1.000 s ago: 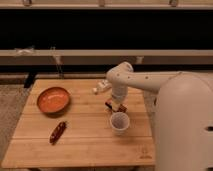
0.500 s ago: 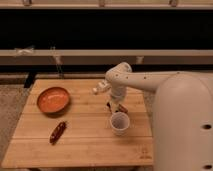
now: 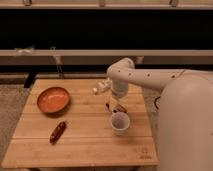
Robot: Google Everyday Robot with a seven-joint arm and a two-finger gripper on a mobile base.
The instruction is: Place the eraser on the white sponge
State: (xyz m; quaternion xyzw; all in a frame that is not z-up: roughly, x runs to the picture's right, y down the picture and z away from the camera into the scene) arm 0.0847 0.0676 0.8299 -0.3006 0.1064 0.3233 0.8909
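Observation:
The eraser, a small dark block with reddish-orange edges, is just behind the cup and right under my gripper. The gripper hangs from the white arm over the table's right middle, down at the eraser; its hold on the eraser does not show. A small white block, likely the white sponge, lies on the table to the left of the arm's wrist, about a hand's width behind and left of the eraser.
A translucent whitish cup stands upright just in front of the gripper. An orange bowl sits at the left. A reddish-brown sausage-shaped thing lies front left. The wooden table ends close behind the arm.
The gripper has moved up a little away from the table behind the cup. The cup, bowl and sausage-shaped thing have not moved.

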